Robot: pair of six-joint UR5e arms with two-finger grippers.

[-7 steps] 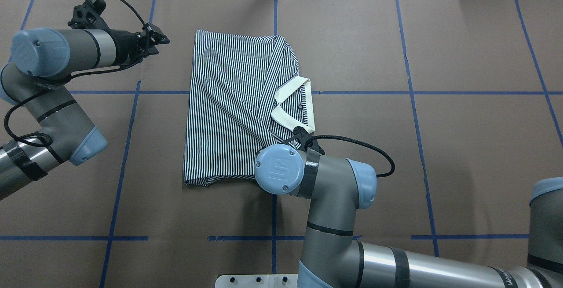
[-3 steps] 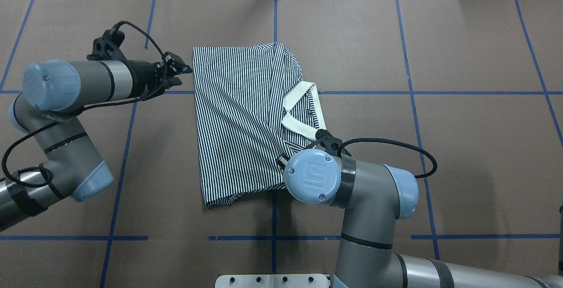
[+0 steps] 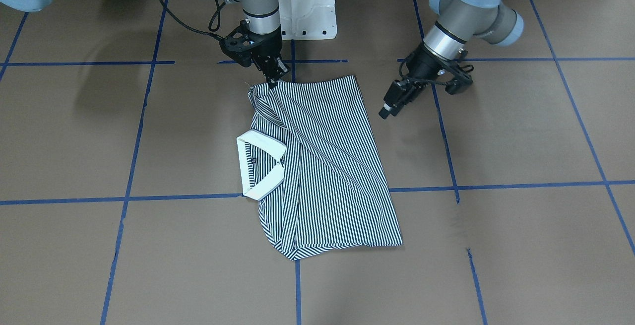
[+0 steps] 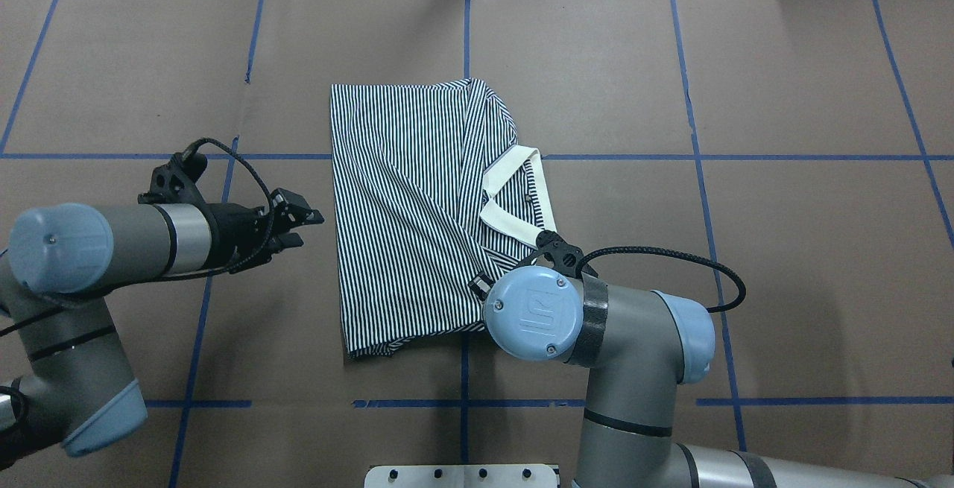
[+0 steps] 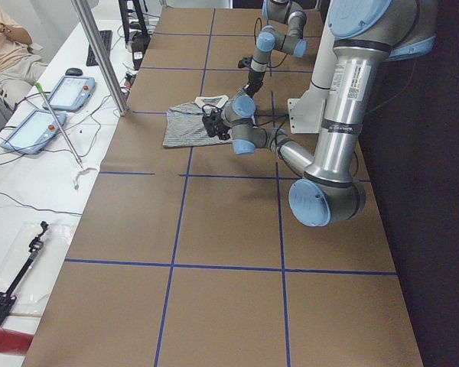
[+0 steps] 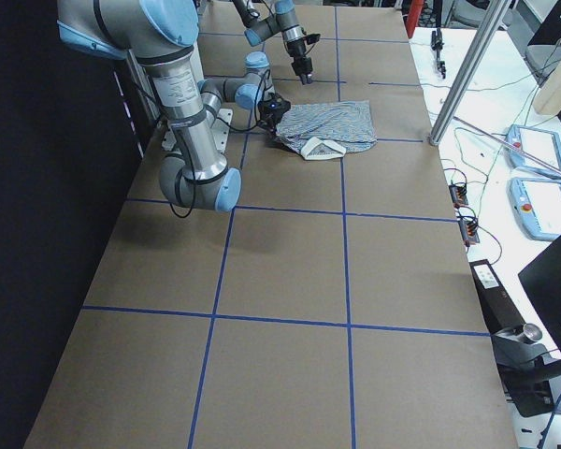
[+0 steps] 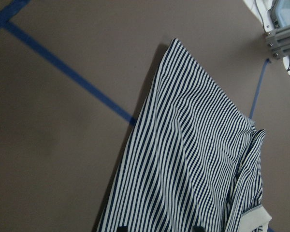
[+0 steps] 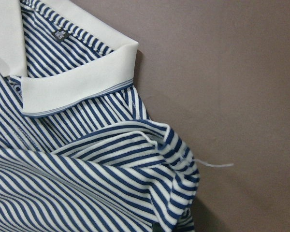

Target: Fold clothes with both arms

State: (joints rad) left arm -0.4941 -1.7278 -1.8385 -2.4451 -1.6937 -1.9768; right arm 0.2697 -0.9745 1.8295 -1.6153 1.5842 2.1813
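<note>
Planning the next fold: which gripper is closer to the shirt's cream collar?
Right. The right gripper grips a corner of the polo shirt near the collar; the left gripper hovers open beyond the opposite edge.

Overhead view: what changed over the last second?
Left pincer swept back toward the robot beside the shirt, along its left edge, open and touching nothing. Right pincer, shut on the shirt's near corner, dragged it slightly right and toward the robot. Fold and collar unchanged.
</note>
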